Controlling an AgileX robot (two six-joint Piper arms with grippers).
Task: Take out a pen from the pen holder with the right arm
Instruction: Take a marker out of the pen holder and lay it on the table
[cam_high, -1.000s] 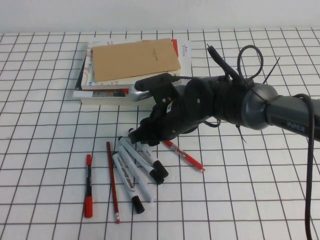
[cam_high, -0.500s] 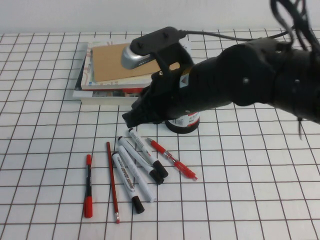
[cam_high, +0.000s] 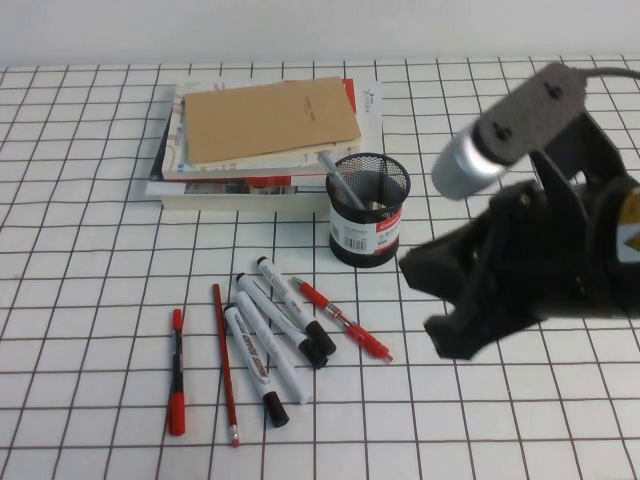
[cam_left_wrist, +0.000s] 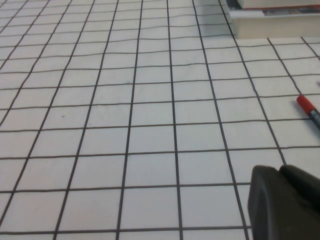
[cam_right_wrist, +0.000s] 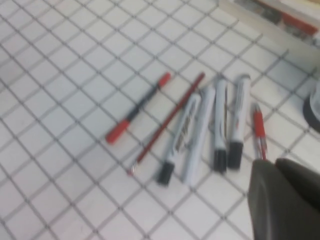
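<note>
**A:** The grey pen (cam_high: 338, 178) leaning inside the pen holder (cam_high: 368, 215): how will it handle?

**B:** Light, stiff and smooth-barrelled, I'd judge, so it may slip. Take it by the upper end, which stands clear of the holder's rim on the side toward the books (cam_high: 265, 130). Draw it out along its tilt so the light mesh cup doesn't tip.

**A:** And the right gripper (cam_high: 445, 300)?

**B:** On the robot's side of the holder and off to its right, not touching it. Its jaws are together with nothing between them.

**A:** What do the views add to each other?

**B:** Only the high view shows the pen in the holder. The right wrist view looks down on the loose pens (cam_right_wrist: 200, 135) lying in front of the holder. The left wrist view alone shows the left gripper (cam_left_wrist: 282, 200), low over the bare table (cam_left_wrist: 125, 125), well to the holder's left. I cannot tell whether it is open or closed.
</note>
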